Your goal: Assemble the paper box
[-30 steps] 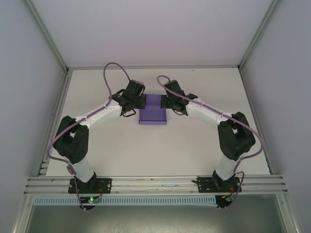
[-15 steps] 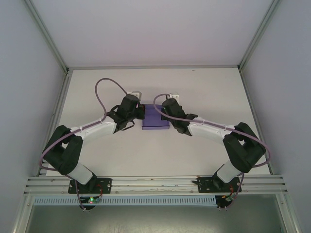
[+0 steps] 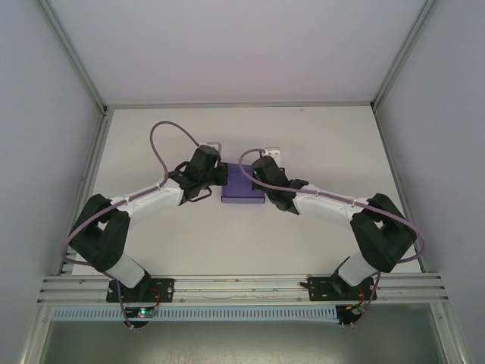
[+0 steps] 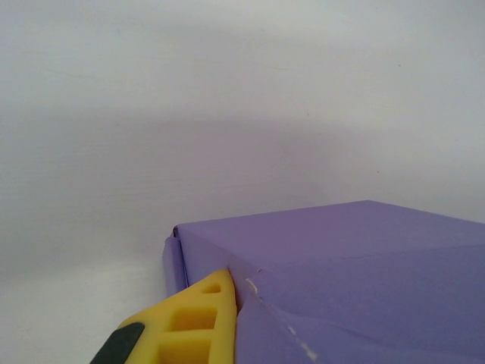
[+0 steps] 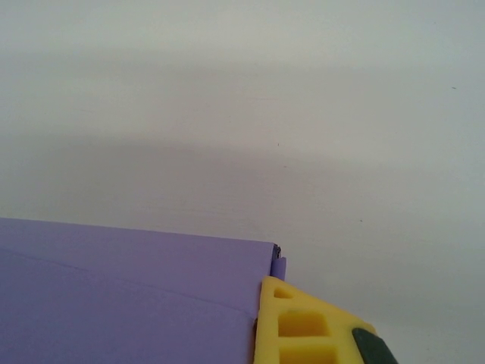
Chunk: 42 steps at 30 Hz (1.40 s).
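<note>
The purple paper box (image 3: 242,186) is held above the white table between my two grippers, folded into a low cuboid. My left gripper (image 3: 221,176) is at its left side. In the left wrist view one yellow finger (image 4: 193,322) presses against the box's (image 4: 364,258) side wall at a creased corner, and the paper hides the other finger. My right gripper (image 3: 261,179) is at the right side. One yellow finger (image 5: 303,330) lies flat against the box's (image 5: 129,296) right wall, its partner hidden behind the paper. Both grippers are shut on the box's walls.
The white table (image 3: 318,144) stretches around the box. Grey enclosure walls and a metal frame (image 3: 98,114) border it. Purple cables (image 3: 163,133) loop above both wrists. The arm bases stand on the rail (image 3: 242,284) at the near edge.
Over the last second both elbows dropped outward and the wrists rolled, turning their white camera mounts toward the far side. The box shifted slightly nearer. Little has moved in the last half second.
</note>
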### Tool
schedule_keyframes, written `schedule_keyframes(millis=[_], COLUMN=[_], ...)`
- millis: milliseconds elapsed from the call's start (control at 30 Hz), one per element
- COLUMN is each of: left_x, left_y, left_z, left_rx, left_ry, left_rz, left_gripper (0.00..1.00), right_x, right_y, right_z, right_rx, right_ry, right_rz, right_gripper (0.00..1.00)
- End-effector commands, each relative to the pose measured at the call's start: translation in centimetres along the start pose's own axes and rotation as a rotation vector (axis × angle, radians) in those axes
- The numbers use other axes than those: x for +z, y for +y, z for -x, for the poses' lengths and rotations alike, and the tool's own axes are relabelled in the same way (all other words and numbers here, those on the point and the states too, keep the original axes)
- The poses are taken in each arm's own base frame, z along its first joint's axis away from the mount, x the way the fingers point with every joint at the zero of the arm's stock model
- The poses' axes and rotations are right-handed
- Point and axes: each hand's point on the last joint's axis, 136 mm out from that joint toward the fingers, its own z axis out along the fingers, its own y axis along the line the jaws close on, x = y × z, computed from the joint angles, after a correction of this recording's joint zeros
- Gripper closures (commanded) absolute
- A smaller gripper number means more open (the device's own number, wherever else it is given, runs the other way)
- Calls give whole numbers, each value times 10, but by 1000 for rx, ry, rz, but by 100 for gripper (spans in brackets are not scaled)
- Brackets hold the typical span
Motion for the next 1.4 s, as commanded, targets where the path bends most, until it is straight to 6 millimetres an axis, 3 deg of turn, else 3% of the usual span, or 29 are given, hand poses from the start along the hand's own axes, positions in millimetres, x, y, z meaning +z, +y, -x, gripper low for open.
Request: schedule_keyframes(millis=[0,167,333,367,533,567,667,800,967,1067,1200,1367], left_x=[3,-13,-31,-35,-59,-65,-80,-95,-89,-86,-101,-129], left_y=[8,14,8,6,-5,-7,-3,16,25,20,-12,-10], left_z=[-53,-77,-78,-76,-68,-66,-59,-44,-25,-10,6,14], left_rx=[14,40,28,24,23,22,-12,-107,-260,-265,-198,-174], left_ry=[128,136,115,106,107,107,100,49,5,-8,-33,-82], left_rz=[-9,-37,-74,-81,-106,-108,-65,72,128,94,-64,-54], left_gripper=[96,79,61,55,3,0,0,0,0,0,0,0], right_x=[-12,-18,-26,-27,-31,-32,-34,-34,-33,-33,-31,-29], right_y=[21,13,8,7,1,0,0,3,9,8,3,5], right_z=[-2,-24,-41,-43,-53,-54,-57,-60,-65,-67,-65,-58], right_rx=[33,-34,-78,-89,-111,-114,-123,-147,-195,-215,-223,-229], right_ry=[-26,-51,-94,-100,-116,-122,-142,-167,-185,-190,-192,-207], right_rz=[111,107,94,88,63,56,64,81,70,44,-3,-24], right_gripper=[98,98,99,99,99,99,99,97,96,95,96,95])
